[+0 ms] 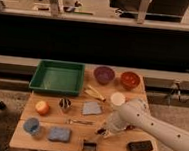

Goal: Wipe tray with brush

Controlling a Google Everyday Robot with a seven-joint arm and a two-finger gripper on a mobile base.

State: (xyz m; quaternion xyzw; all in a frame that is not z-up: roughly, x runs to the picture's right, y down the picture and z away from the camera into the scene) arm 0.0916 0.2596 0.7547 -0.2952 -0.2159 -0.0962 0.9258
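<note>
The green tray [57,77] lies at the table's back left, with nothing in it. The brush [89,146] lies near the table's front edge, its dark blocky head toward the front and its thin handle angled up to the right. My gripper [103,131] is low over the table at the handle's upper end, on the white arm [148,126] that reaches in from the lower right. Whether it touches the handle is not visible. The gripper is far from the tray.
A purple bowl [104,74], a red bowl [129,80] and a white disc [118,99] are at the back right. A grey cloth [91,108], thin metal utensil [81,122], orange fruit [42,107], blue sponge [58,134], blue cup [31,125] and black slab [139,146] lie around.
</note>
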